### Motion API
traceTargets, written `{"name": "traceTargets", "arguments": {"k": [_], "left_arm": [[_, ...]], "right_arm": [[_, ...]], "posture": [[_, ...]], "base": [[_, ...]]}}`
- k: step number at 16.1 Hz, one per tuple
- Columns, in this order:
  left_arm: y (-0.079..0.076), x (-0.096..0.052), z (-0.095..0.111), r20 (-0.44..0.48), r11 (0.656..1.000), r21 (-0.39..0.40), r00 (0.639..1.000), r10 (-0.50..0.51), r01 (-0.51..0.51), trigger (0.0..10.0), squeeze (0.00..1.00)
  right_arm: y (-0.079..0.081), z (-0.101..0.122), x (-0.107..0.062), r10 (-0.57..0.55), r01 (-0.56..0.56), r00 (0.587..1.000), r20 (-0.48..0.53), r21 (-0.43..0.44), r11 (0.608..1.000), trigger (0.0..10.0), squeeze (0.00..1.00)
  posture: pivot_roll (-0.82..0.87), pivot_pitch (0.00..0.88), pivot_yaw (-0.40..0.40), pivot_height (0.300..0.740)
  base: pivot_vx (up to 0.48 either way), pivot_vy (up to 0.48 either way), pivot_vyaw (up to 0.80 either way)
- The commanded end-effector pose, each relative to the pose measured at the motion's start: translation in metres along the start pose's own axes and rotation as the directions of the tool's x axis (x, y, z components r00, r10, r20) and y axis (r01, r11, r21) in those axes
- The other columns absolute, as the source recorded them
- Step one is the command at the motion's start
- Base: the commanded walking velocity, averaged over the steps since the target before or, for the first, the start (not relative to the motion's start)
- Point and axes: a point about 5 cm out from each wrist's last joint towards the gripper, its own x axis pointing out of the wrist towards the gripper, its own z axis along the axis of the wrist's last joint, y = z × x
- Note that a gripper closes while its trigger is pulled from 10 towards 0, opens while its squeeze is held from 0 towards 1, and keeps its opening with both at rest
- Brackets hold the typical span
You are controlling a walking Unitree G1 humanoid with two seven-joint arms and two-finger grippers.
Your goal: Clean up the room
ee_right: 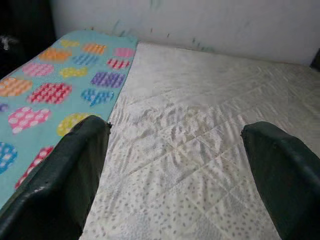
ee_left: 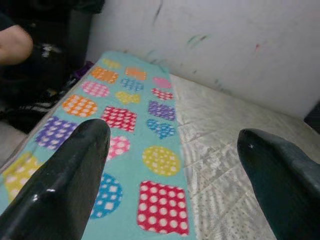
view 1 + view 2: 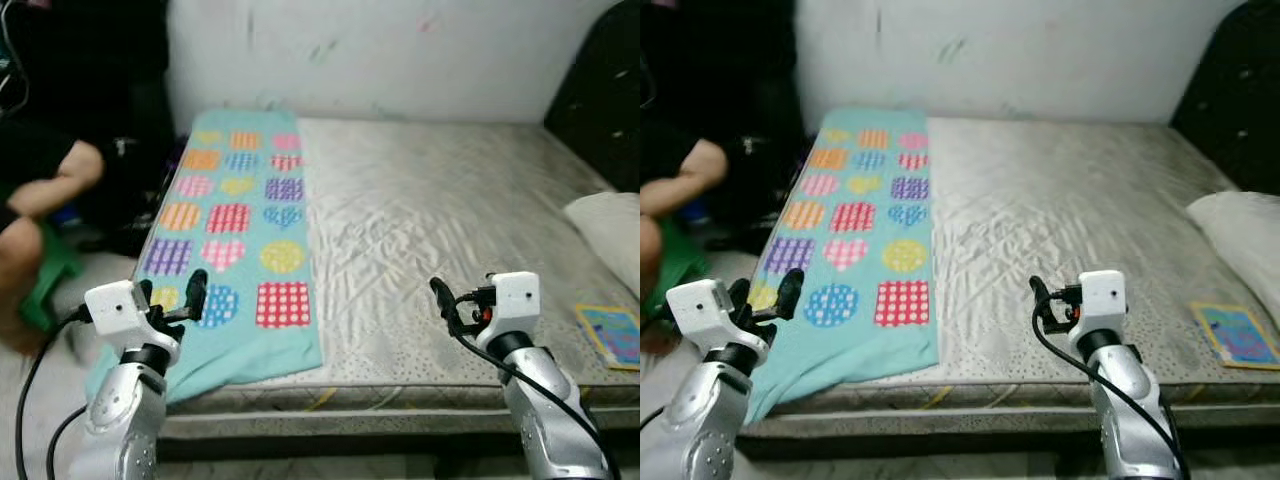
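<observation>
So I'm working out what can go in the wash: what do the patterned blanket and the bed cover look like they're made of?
The blanket looks like soft matte fleece or flannel, turquoise with printed dotted and checked shapes; it lies limp and drapes over the bed's edge. The bed cover looks like thin quilted fabric with a slight sheen: stitched diamond lines, fine wrinkles and small speckles. The exact fibre of either can't be told.

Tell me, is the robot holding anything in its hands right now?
No, nothing is held. The left gripper hangs open above the patterned blanket, and the right gripper is open over the bare mattress.
</observation>
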Motion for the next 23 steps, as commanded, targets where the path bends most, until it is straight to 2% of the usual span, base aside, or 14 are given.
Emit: {"name": "traceTargets", "arguments": {"k": [1, 6, 8, 11, 14, 23], "left_arm": [[-0.007, 0.001, 0.001, 0.002, 0.999, 0.002, 0.999, -0.033, 0.033, 10.0, 0.0], [-0.009, 0.0, 0.0, -0.005, 0.999, -0.002, 0.999, -0.04, 0.04, 10.0, 0.0], [-0.013, -0.004, 0.003, 0.017, 0.996, -0.006, 0.996, -0.087, 0.087, 10.0, 0.0], [-0.013, -0.004, 0.003, 0.017, 0.996, -0.006, 0.996, -0.087, 0.087, 10.0, 0.0], [-0.019, -0.004, 0.006, 0.032, 0.99, -0.026, 0.99, -0.138, 0.139, 10.0, 0.0], [-0.019, -0.004, 0.006, 0.025, 0.988, -0.023, 0.988, -0.15, 0.15, 10.0, 0.0]], "right_arm": [[-0.003, 0.004, 0.0, -0.001, 0.002, 1.0, 0.007, -0.011, 1.0, 10.0, 0.0], [-0.003, 0.003, -0.003, 0.006, -0.006, 1.0, 0.004, -0.022, 1.0, 10.0, 0.0], [-0.002, 0.003, -0.004, 0.007, -0.007, 1.0, 0.001, -0.024, 1.0, 10.0, 0.0], [-0.002, 0.003, -0.004, 0.007, -0.007, 1.0, 0.001, -0.024, 1.0, 10.0, 0.0], [0.002, 0.004, -0.002, 0.022, -0.022, 1.0, 0.008, -0.022, 1.0, 10.0, 0.0], [0.008, 0.006, 0.001, 0.031, -0.031, 0.999, 0.02, -0.008, 0.999, 10.0, 0.0]], "posture": [[-0.11, 0.007, -0.011, 0.74], [-0.11, 0.021, -0.009, 0.74], [-0.11, 0.031, -0.006, 0.74], [-0.11, 0.031, -0.006, 0.74], [-0.11, 0.032, -0.002, 0.74], [-0.1, 0.037, 0.007, 0.74]], "base": [[0.0, 0.48, 0.0], [0.0, 0.465, 0.0], [0.0, 0.0, 0.0], [0.0, 0.0, 0.0], [0.287, 0.0, 0.0], [0.332, 0.0, 0.0]]}}
